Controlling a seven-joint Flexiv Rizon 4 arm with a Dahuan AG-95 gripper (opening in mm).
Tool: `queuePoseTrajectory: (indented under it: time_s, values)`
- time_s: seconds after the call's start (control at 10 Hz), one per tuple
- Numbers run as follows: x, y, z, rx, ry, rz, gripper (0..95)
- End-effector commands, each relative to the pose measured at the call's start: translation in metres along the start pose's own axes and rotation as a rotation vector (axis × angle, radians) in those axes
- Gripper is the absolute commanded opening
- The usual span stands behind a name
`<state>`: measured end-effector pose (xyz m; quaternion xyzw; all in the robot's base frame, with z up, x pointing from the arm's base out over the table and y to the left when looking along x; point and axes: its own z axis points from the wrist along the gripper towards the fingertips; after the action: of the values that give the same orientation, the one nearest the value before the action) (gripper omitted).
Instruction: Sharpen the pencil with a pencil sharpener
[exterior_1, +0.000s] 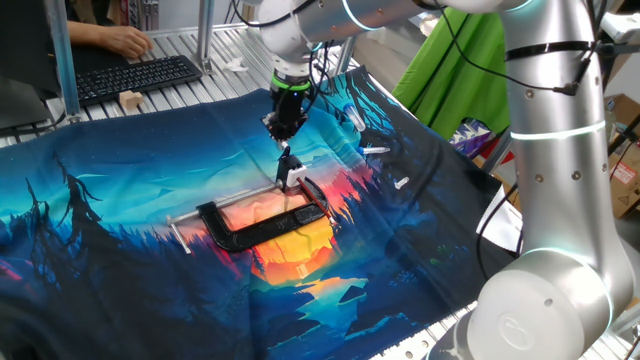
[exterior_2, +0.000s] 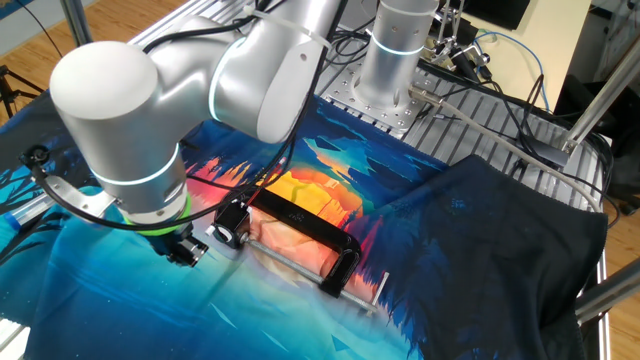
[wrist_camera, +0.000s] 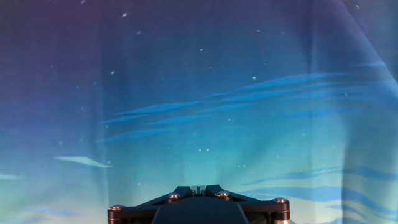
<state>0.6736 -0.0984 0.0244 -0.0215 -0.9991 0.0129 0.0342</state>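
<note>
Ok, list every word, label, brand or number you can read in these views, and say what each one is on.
No text is readable in any view.
Keyboard: key legends too small to read.
Black clamp: no legible marking.
Printed cloth: a picture only, no words.
Boxes at the far edge: print too blurred.

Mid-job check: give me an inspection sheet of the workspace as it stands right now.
Surface: printed cloth covers the table, wrinkled in places.
Job's things: pencil lying aslant, one end at the pencil sharpener, which sits at the jaw of the black clamp.
Clutter: small white bits on the cloth beyond the clamp.
Grippers: tool points down, shut and empty.
Cables: bundle behind the arm's base.
Surroundings: keyboard with a person's hand on it; green fabric.
</note>
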Motion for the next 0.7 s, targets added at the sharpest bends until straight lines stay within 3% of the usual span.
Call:
queuePoseTrajectory:
  time_s: [0.1,0.7]
  values:
    - [0.001,0.0,0.0,0.003,0.002,-0.104,0.0]
    - [0.005,-0.028,0.006,-0.013,-0.001,-0.155,0.0]
